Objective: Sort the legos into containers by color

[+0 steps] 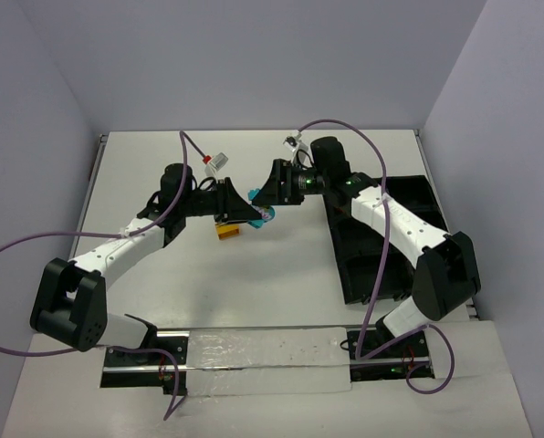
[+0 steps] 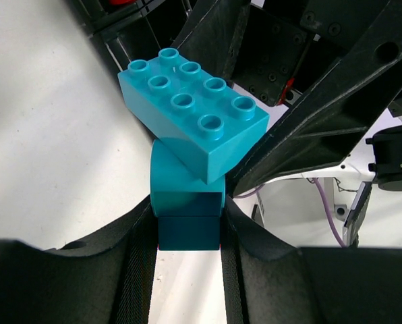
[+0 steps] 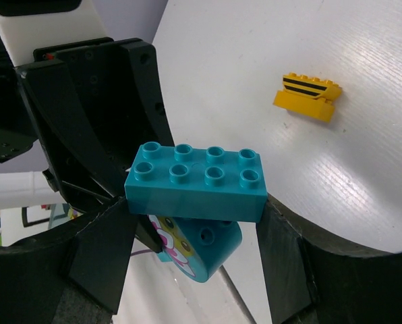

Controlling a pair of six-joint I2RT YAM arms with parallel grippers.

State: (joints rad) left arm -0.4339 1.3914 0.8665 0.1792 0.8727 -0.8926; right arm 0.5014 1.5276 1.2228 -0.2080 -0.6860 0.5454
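Grip: my left gripper [image 2: 187, 228] clamps rounded cyan brick [image 2: 187, 185] | my right gripper [image 3: 195, 226] pinches cyan 2x4 brick [image 3: 197, 183] stacked on it

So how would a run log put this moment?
left gripper: shut on rounded cyan piece | cyan brick: atop it | right gripper: straddling brick, grip unclear

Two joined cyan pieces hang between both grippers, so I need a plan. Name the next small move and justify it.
Probably pull the right gripper gently away while the left gripper holds. The left one is shut on the rounded cyan piece; the right one appears closed on the ends of the eight-stud cyan brick stuck on it.
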